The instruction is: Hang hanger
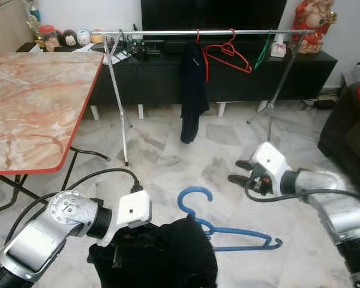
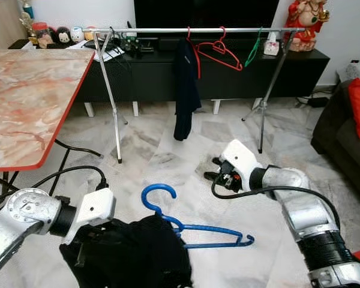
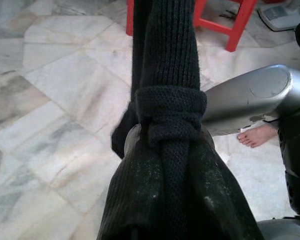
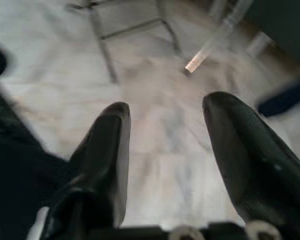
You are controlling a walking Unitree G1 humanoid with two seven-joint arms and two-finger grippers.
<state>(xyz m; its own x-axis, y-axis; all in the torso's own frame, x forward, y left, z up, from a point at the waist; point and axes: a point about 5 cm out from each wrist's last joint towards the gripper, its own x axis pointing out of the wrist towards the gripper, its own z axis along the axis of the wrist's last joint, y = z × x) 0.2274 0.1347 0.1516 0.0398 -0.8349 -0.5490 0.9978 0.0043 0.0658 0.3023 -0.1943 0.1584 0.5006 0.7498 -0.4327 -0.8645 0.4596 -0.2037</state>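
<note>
Standing at 9 o'clock: a marble-pattern table [image 1: 30, 108] with a red edge, folding legs beneath.

Left gripper [image 1: 123, 237], at 7 o'clock, well above the floor: fingers buried in a black knitted garment [image 1: 162, 255]; the left wrist view shows the knit wrapped over them, so whether they are apart or together cannot be told.

Blue hanger [image 1: 228, 237], at 6 o'clock: held up above the marble floor [image 1: 168, 156], hook [image 1: 194, 197] pointing toward 12 o'clock, one shoulder tucked under the black garment, the other arm stretching toward 4 o'clock. It is not on the rail.

Clothes rail [image 1: 168, 32], at 12 o'clock: a silver bar on splayed legs, in front of a black TV cabinet [image 1: 240, 78]. On it, left to right: a dark shirt [image 1: 192, 90], a red hanger [image 1: 228, 55], a green hanger [image 1: 263, 53].

Right gripper [image 1: 243, 172], at 3 o'clock: above the floor, well apart from the blue hanger, fingers [image 4: 102, 150] spread with nothing between them.

A person's bare foot [image 3: 257, 136] rests on the floor in the left wrist view.
</note>
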